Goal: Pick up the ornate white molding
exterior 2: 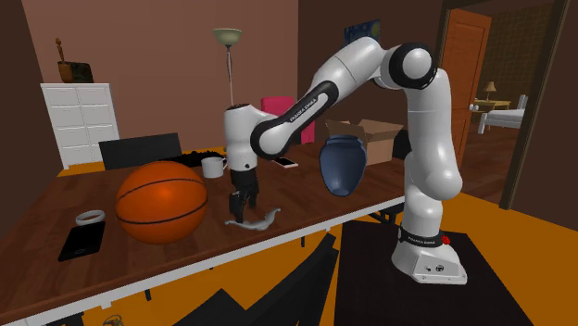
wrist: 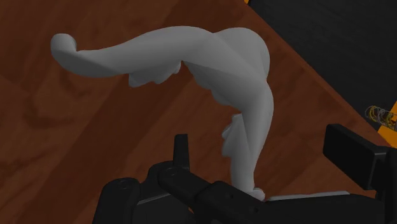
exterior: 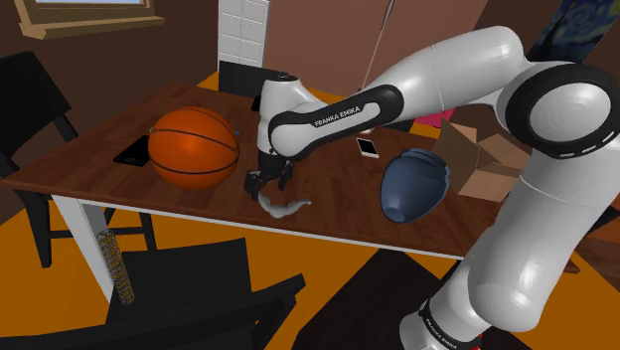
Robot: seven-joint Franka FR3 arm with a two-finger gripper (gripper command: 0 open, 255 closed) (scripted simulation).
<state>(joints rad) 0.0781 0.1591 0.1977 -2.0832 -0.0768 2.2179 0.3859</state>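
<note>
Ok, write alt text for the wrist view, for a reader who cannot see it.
A pale grey, curved ornate molding lies on a reddish-brown wooden table, near its edge. The black gripper hovers over it, open, its fingers standing either side of the molding's near end without touching it.

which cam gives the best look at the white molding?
Wrist view: the molding is close, its curled shape plain. Shoulder and second exterior views show it as a small pale curl below the gripper.
</note>
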